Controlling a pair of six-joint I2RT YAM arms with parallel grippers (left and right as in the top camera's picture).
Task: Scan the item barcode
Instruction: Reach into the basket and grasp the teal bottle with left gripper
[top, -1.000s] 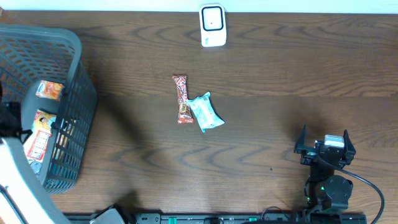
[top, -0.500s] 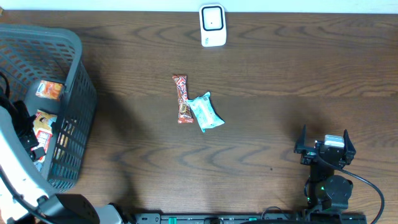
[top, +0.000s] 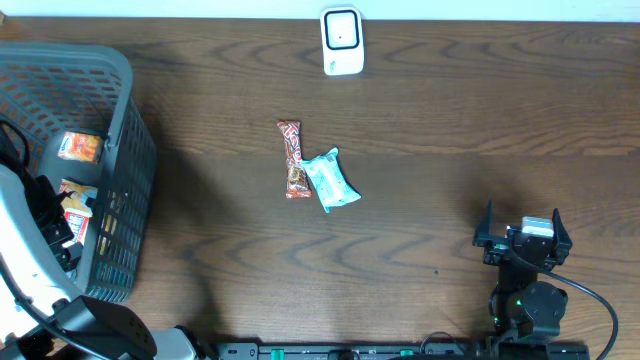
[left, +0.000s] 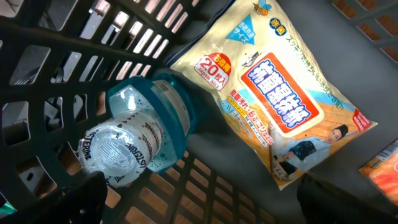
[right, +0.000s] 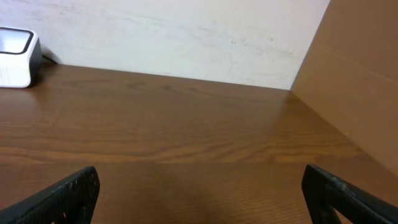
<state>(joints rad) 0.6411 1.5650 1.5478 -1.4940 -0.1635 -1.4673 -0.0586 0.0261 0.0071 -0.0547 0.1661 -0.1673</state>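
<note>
My left gripper (left: 205, 208) hangs open inside the grey basket (top: 128, 120), over its solid floor, with nothing between the fingers. Just ahead of it lie a teal bottle with a clear-wrapped cap (left: 134, 137) and a yellow wipes pack (left: 280, 106), partly hidden by the arm from overhead (top: 75, 198). An orange packet (top: 78, 146) lies further in. The white barcode scanner (top: 341, 41) stands at the table's far edge. My right gripper (top: 522, 232) rests open and empty at the front right, seen wide apart in its own view (right: 202, 199).
A brown candy bar (top: 293, 158) and a teal packet (top: 331, 180) lie touching mid-table. The basket's black lattice wall (left: 74, 56) closes in on the left gripper. A cardboard panel (right: 360, 74) rises to the right of the right arm.
The left arm has reached further into the basket and now covers part of the yellow pack. The right arm and the items on the table have not moved.
</note>
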